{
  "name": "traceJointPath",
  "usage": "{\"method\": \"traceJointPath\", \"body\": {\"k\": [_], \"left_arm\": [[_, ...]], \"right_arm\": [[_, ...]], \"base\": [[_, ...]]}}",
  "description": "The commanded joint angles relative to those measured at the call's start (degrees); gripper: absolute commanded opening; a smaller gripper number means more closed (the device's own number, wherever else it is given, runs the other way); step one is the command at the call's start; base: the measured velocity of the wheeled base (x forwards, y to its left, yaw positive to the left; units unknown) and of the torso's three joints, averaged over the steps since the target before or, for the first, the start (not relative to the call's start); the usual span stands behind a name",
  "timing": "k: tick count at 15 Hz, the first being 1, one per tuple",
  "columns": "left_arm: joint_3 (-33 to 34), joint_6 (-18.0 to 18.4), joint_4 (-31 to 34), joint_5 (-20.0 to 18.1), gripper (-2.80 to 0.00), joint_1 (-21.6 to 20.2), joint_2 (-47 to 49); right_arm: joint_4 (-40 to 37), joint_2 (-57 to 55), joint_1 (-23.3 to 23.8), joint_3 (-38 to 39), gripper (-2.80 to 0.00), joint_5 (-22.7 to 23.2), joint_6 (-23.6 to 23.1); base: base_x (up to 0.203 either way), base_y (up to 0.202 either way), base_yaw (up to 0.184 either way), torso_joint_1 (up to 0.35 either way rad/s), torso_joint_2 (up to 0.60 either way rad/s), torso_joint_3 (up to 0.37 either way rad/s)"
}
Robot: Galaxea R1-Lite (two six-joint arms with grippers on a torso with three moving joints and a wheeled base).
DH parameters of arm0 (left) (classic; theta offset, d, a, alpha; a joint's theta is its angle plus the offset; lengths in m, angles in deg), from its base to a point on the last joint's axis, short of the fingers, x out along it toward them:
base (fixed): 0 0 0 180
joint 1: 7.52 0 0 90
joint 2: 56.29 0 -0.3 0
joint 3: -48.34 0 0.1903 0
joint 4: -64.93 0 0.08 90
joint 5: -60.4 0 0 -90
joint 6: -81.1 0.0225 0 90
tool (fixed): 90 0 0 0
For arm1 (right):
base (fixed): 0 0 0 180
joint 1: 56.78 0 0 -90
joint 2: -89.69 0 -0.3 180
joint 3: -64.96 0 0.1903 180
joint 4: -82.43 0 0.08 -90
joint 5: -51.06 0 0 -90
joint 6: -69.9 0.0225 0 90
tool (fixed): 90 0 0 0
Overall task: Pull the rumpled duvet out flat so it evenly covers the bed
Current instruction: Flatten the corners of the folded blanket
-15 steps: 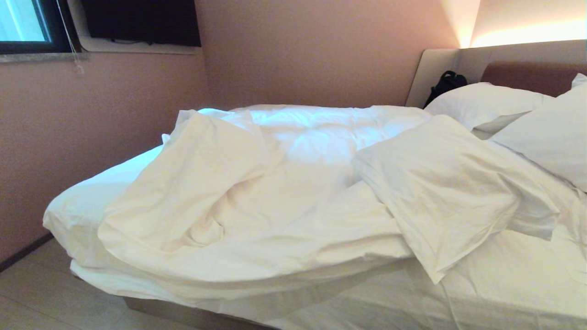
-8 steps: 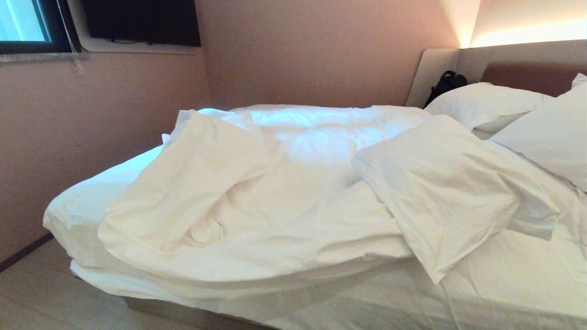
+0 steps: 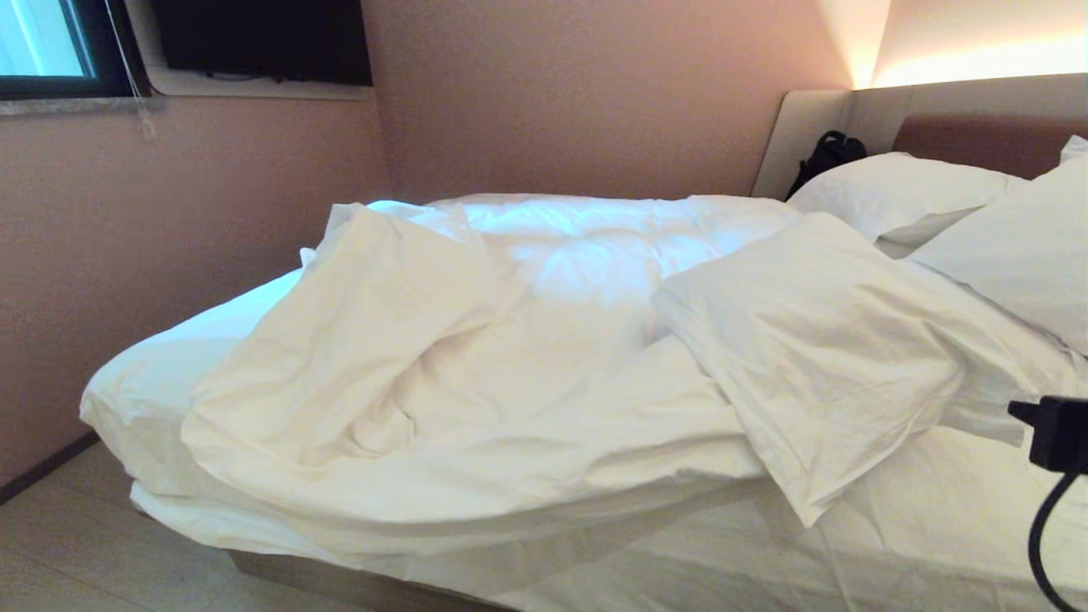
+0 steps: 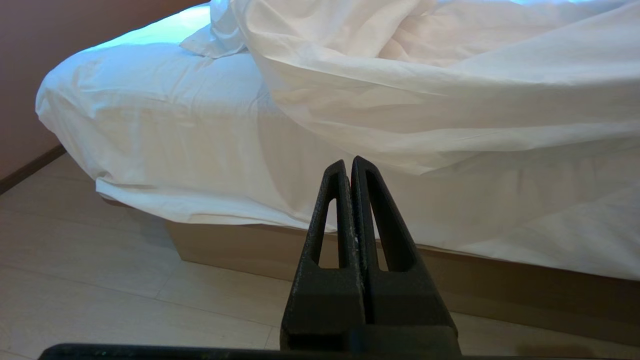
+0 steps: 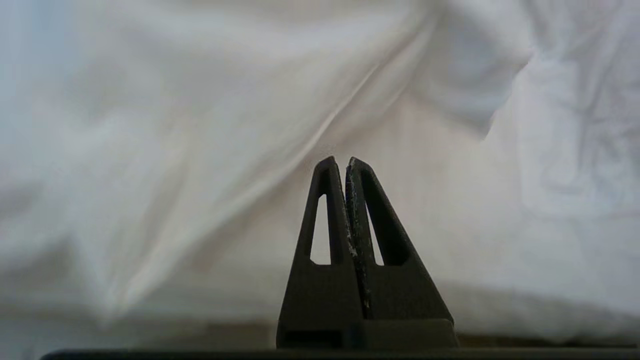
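Duvet (image 3: 476,374): rumpled heap on the bed (image 3: 144,391), bunched toward its foot, near edge overhanging.
Pillows (image 3: 901,191): 2 at the bed's headboard end.
Right gripper (image 5: 340,165): clenched, empty, facing the duvet.
Left gripper (image 4: 348,162): clenched, empty, low beside the bed.

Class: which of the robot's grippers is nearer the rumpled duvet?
Right. The right gripper, shut, hangs close before the duvet; the left gripper, shut, is low, beside the bed.
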Motion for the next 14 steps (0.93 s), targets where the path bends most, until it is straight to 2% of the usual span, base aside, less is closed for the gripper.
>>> {"method": "traceJointPath", "body": {"k": [1,3,5,9,11,12,14], "left_arm": [[0.0,0.0,0.0,0.0,-2.8,0.0,0.0],[0.0,0.0,0.0,0.0,-2.8,0.0,0.0],[0.0,0.0,0.0,0.0,-2.8,0.0,0.0],[0.0,0.0,0.0,0.0,-2.8,0.0,0.0],[0.0,0.0,0.0,0.0,-2.8,0.0,0.0],[0.0,0.0,0.0,0.0,-2.8,0.0,0.0],[0.0,0.0,0.0,0.0,-2.8,0.0,0.0]], "right_arm": [[1.5,-11.2,8.0,-6.1,-2.8,7.0,-1.1],[1.2,-15.8,14.3,-9.7,-2.8,14.0,-3.8],[1.1,-19.3,18.1,-11.8,-2.8,18.5,-5.3],[1.6,-25.4,22.5,-14.8,-2.8,25.4,-6.2],[1.5,-28.0,23.9,-16.9,-2.8,26.4,-6.3],[1.5,-28.7,24.4,-17.4,0.0,26.5,-6.4],[1.6,-28.6,25.0,-17.5,0.0,26.6,-6.5]], "base": [[0.0,0.0,0.0,0.0,0.0,0.0],[0.0,0.0,0.0,0.0,0.0,0.0],[0.0,0.0,0.0,0.0,0.0,0.0],[0.0,0.0,0.0,0.0,0.0,0.0],[0.0,0.0,0.0,0.0,0.0,0.0],[0.0,0.0,0.0,0.0,0.0,0.0],[0.0,0.0,0.0,0.0,0.0,0.0]]}}
